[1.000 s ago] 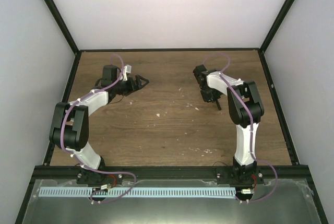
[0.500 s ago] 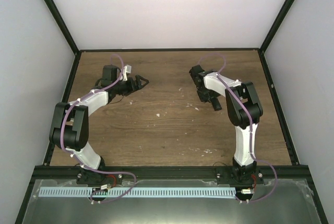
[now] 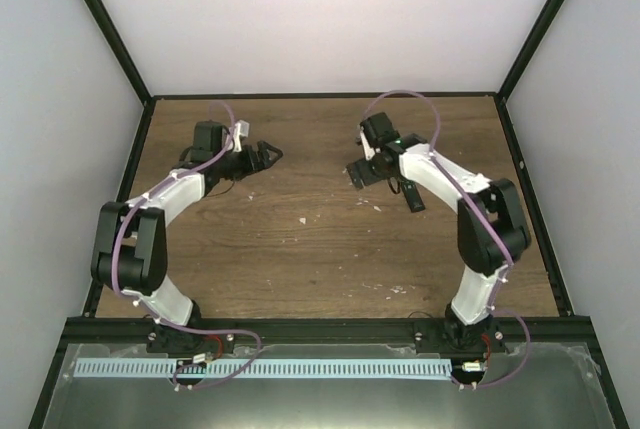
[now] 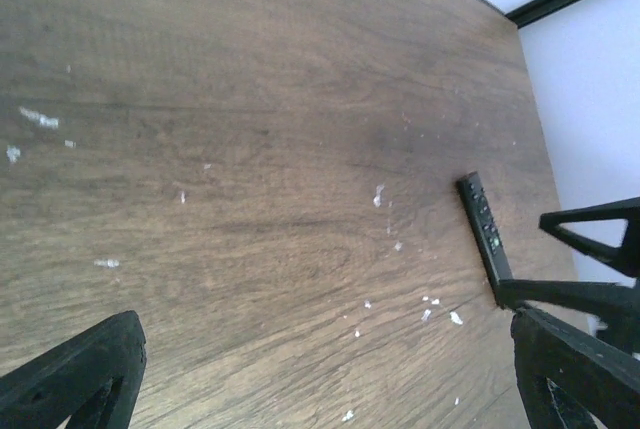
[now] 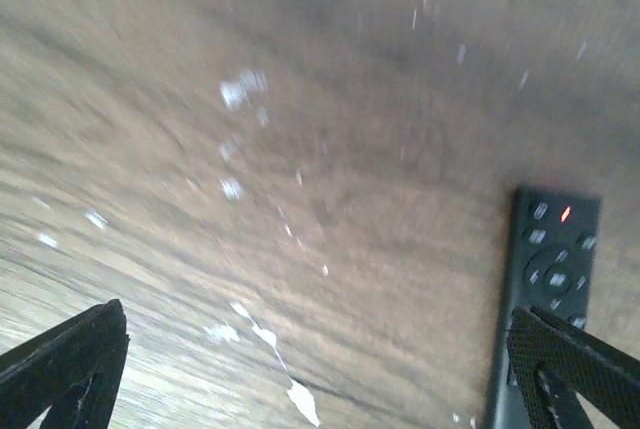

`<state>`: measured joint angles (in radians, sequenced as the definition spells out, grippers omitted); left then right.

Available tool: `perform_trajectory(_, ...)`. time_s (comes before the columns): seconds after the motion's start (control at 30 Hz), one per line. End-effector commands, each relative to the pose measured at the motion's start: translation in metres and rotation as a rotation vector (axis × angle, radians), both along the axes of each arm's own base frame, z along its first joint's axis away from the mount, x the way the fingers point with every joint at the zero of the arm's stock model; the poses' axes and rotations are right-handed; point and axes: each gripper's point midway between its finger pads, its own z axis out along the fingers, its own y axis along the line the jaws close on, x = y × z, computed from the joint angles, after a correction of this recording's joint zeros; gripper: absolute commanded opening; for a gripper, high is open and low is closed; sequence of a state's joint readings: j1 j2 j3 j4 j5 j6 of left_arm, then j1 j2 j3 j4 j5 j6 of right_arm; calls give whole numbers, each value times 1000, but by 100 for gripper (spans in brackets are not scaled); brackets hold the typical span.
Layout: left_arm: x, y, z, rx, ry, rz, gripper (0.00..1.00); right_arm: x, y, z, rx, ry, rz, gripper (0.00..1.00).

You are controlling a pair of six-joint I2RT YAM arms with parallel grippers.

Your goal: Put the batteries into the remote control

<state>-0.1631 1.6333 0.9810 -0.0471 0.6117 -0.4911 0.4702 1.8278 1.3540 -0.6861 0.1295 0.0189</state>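
Well, the remote control [image 4: 485, 234] lies buttons-up on the worktop [image 3: 300, 249] just beside the right tool [image 5: 318, 334], its jaws wide apart and empty like the left tool [image 4: 325, 324], and with no batteries in sight, loading looks done, though unconfirmed.

Top view bright, even, sharp; soft shadows. Left wrist view dimmer, faint sheen on counter [image 4: 250, 99]. Right wrist view motion-blurred: pale specks [image 5: 240, 89] smeared, remote control [image 5: 548, 249] soft-edged.
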Motion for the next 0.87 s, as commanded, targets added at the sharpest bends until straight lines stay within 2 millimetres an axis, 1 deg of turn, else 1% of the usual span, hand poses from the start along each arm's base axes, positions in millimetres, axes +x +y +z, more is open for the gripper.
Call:
perform_trajectory(0.0,10,9,49,63,-136,27,100,26,19,79,253,-204,3,100)
perform_trajectory(0.1,11,17,68,108,-180,60,100,36,2,118,296,-312,-56,100)
perform_trajectory(0.13,12,21,76,124,-195,77,100,39,-7,132,301,-358,-82,100)
perform_trajectory(0.17,12,26,81,143,-206,100,100,40,-18,153,313,-419,-108,100)
perform_trajectory(0.2,12,30,89,157,-226,118,100,40,-27,167,321,-472,-127,100)
perform_trajectory(0.27,10,36,107,179,-272,141,100,38,-45,197,340,-583,-165,100)
perform_trajectory(0.33,8,41,125,199,-310,164,100,32,-67,225,352,-689,-222,100)
perform_trajectory(0.37,7,45,135,212,-328,180,100,29,-82,240,355,-741,-263,100)
perform_trajectory(0.47,4,55,162,247,-385,226,100,18,-118,271,362,-852,-369,100)
perform_trajectory(0.53,1,62,179,264,-420,254,100,14,-137,285,349,-893,-416,100)
perform_trajectory(0.63,-4,70,202,283,-468,297,100,10,-156,299,302,-921,-476,100)
perform_trajectory(0.73,-10,76,222,292,-511,326,100,3,-160,311,292,-952,-475,100)
perform_trajectory(0.83,-16,80,232,302,-540,340,100,-4,-162,319,302,-983,-481,100)
